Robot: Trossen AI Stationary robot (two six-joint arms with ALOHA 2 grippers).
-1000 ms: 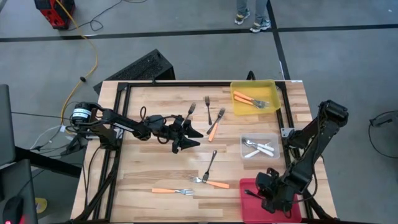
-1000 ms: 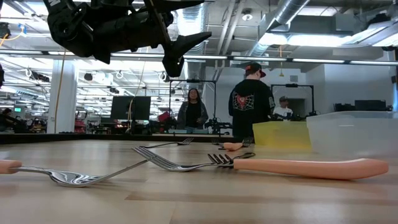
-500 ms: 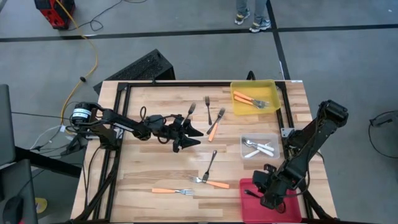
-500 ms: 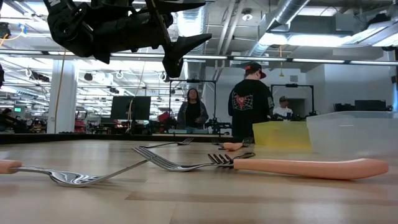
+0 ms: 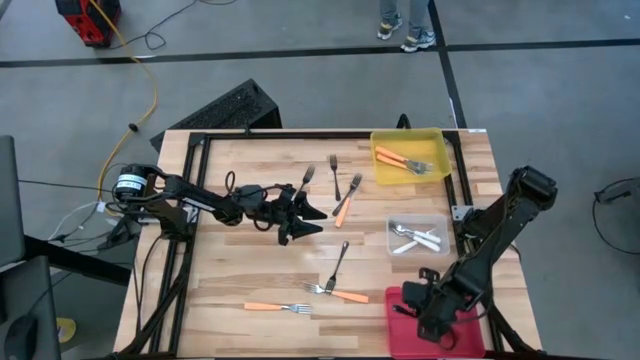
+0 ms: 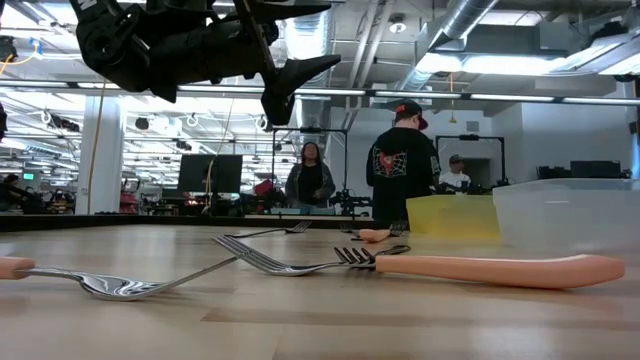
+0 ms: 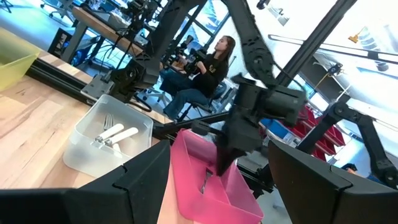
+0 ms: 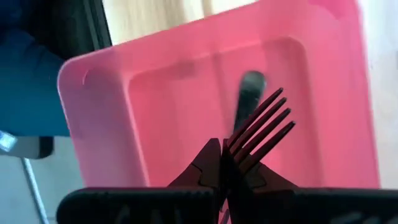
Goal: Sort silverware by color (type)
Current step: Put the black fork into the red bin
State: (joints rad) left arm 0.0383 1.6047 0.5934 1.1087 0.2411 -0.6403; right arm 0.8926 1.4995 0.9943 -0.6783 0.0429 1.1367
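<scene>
Right pincer (image 8: 225, 163) clenched on a dark fork (image 8: 258, 132), tines fanning out past the fingertips, poised over the red bin (image 5: 467, 338) at the lower right of the high view; a second dark shape blurred on the bin floor beneath. Left pincer (image 5: 312, 220) released, jaws spread wide and empty, hanging above the desk (image 5: 230, 270) left of centre, high at the upper left of the low view. Yellow bin (image 5: 438, 172) at the upper right with orange-handled forks (image 5: 400, 158) inside. Clear bin (image 5: 440, 225) just below it, right of centre, with pale forks (image 5: 415, 238) inside. Loose on the desk: three dark forks (image 5: 334, 174) and one orange fork (image 5: 346, 201) lying near each other at upper centre; a dark fork (image 5: 336, 265) crossing close to an orange one (image 5: 340, 294) at lower centre; another orange fork (image 5: 276, 307) alone toward the bottom. People standing in the room beyond, centre of the low view.
</scene>
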